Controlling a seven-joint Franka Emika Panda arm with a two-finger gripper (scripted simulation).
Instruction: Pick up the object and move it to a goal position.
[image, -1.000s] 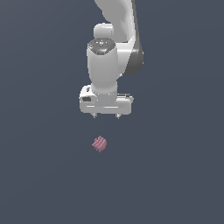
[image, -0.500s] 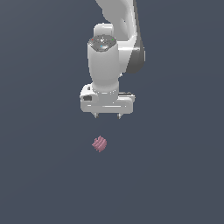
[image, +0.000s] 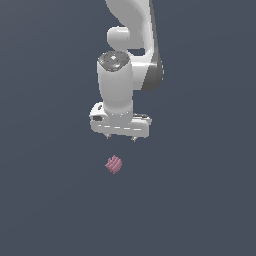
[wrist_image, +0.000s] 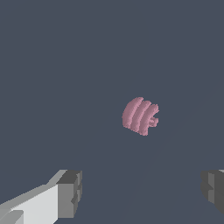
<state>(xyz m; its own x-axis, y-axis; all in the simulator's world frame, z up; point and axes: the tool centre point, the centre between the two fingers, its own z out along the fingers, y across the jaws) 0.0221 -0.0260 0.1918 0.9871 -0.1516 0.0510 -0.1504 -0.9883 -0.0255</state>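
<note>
The object is a tiny dusty-pink ribbed lump lying on the dark grey surface, just below my white gripper in the exterior view. In the wrist view the object shows its rounded ridges, ahead of my gripper and apart from both fingers. The fingers stand wide apart with nothing between them, so the gripper is open. It hangs above the object and touches nothing.
A flat, uniform dark grey surface spreads all around the object. The white arm rises from the gripper toward the top of the exterior view.
The gripper has come down toward the object. The object has not moved.
</note>
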